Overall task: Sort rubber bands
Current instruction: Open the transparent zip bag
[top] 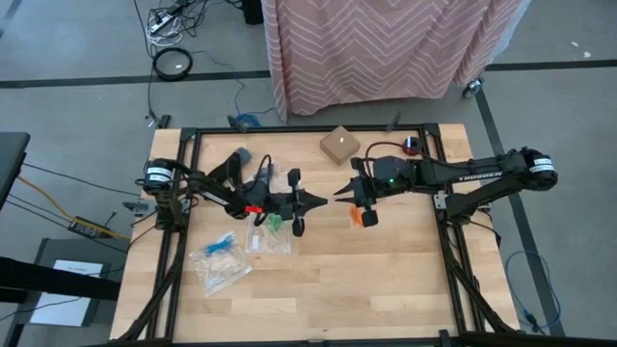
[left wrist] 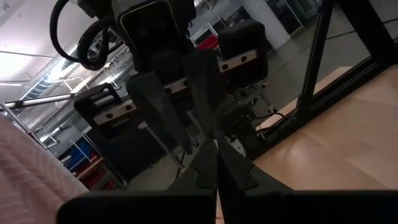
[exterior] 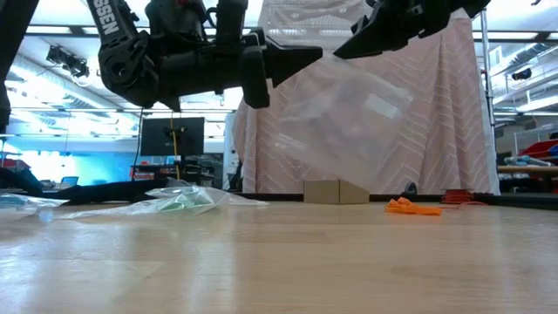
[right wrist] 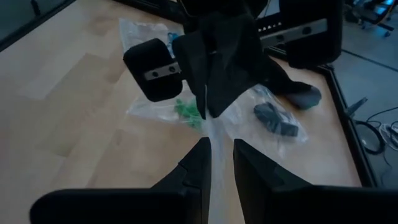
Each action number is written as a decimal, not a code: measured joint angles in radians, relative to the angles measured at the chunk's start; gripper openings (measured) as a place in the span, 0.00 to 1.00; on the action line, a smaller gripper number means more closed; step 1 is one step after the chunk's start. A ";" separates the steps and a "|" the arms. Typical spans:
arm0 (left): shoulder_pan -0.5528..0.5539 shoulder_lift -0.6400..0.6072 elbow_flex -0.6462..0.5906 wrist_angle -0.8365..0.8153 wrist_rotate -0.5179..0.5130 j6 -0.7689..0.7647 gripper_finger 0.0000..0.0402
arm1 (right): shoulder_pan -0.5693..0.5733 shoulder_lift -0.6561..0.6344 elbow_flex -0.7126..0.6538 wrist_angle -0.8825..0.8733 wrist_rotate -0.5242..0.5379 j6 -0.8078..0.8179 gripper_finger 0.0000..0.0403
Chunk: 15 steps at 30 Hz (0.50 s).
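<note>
Rubber bands (exterior: 413,207) on table; both pincers raised, tips meeting.

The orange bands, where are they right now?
In the high view, the orange bands lie on the table's right half, just below the right gripper, in front of the cardboard box.

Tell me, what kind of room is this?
Probably a robotics lab or workshop: a framed wooden table carries two robot arms, cables trail over the bare floor, and monitors and shelving stand under exposed ceiling lights behind.
</note>
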 joint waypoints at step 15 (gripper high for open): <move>-0.003 0.000 0.000 -0.003 -0.017 -0.005 0.01 | 0.000 0.000 0.000 0.012 0.002 -0.032 0.14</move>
